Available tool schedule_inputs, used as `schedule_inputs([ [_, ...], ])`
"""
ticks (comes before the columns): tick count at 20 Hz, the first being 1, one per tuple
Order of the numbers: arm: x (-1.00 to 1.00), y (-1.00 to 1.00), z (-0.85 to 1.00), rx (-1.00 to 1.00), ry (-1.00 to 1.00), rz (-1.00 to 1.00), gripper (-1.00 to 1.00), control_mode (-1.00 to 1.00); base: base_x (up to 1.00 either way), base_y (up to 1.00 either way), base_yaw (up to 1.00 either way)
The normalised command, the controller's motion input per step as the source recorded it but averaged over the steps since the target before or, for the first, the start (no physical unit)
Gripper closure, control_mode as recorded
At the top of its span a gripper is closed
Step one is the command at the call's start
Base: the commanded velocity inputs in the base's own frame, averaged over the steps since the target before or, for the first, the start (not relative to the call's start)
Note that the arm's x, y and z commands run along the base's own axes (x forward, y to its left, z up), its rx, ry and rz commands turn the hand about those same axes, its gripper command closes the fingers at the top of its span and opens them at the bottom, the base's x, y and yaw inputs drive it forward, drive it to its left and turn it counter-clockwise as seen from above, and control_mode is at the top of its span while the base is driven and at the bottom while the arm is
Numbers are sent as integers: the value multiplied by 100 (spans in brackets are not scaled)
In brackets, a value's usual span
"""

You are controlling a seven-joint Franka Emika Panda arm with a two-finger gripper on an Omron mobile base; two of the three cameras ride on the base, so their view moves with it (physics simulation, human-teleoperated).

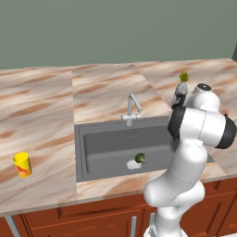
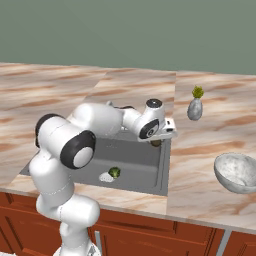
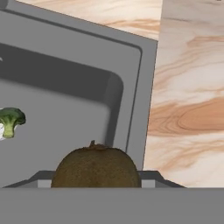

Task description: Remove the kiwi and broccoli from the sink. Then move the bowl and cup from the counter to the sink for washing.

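The marble counter (image 2: 210, 145) surrounded the dark sink (image 3: 65, 78). The gripper (image 2: 159, 142) was clamped on the kiwi (image 3: 96, 166) above the sink's right edge. The broccoli (image 1: 140, 158) lay beside the drain.

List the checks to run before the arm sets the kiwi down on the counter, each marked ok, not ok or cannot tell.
1. Kiwi held in the pincer: ok, it sits right at the hand camera, above the basin floor.
2. Kiwi past the sink rim: not ok, it hangs inside the right edge.
3. Landing spot on the counter right of the sink: ok, bare marble there.
4. Bowl and vase out of the drop spot: ok, both stand apart from the rim.
5. Broccoli awaiting pickup: ok, it lies by the drain.
6. Finger contact on the kiwi: cannot tell, the tips are hidden.
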Motion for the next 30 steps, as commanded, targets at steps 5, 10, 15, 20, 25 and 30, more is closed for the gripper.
schedule_inputs([
  [5,3,-26,-1,-3,0,-1,100,-100,0,0,0],
  [10,9,-22,-5,-2,0,-1,100,-100,0,0,0],
  [15,12,-27,-4,0,0,0,100,-100,0,0,0],
  [20,12,-26,-7,0,0,0,100,-100,0,0,0],
  [25,13,-23,-8,0,0,0,100,-100,0,0,0],
  [30,15,-19,-11,0,0,0,100,-100,0,0,0],
])
